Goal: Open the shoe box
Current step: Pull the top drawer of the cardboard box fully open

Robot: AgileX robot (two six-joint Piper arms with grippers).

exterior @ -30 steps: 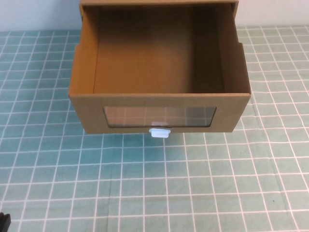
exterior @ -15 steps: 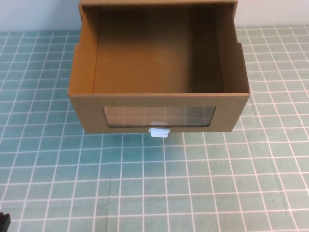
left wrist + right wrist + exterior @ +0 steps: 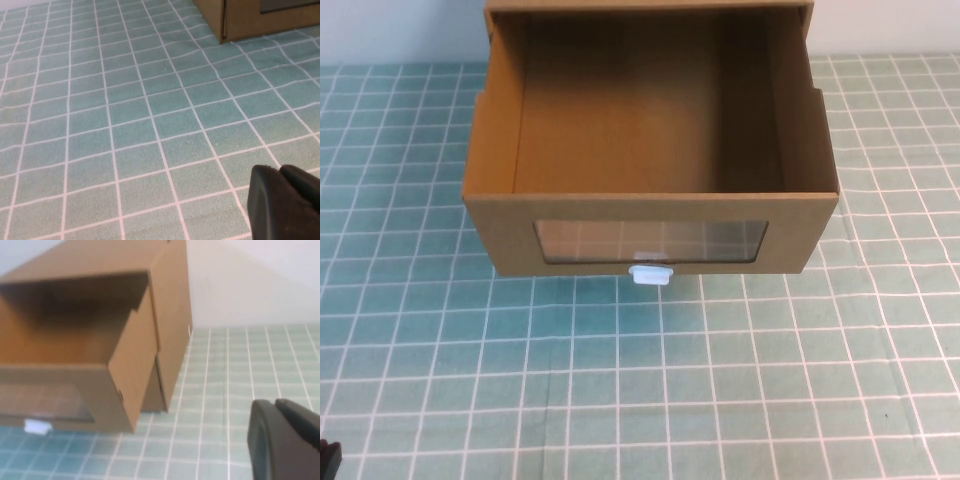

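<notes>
- At the near left corner of the green checked mat (image 3: 620, 380) was the left claw (image 3: 279, 174). It sat low over the mat and well apart from the box, its two dark fingers pressed together and holding nothing.
- In the middle, toward the far side of the mat, stood the brown cardboard shoe box (image 3: 650, 215). Its drawer (image 3: 650, 110) was slid far out of the outer sleeve (image 3: 172, 300) toward us, and we saw nothing inside it.
- The drawer's front had a clear window (image 3: 650, 241). Just under it was a small white pull tab (image 3: 651, 274), which nothing touched.
- On the right, the right claw (image 3: 276, 410) hung beside the box and apart from it, closed tight on nothing. The high view did not show it.
- We judged the opening as good as done. The next move would call only for keeping both arms clear of the box.
</notes>
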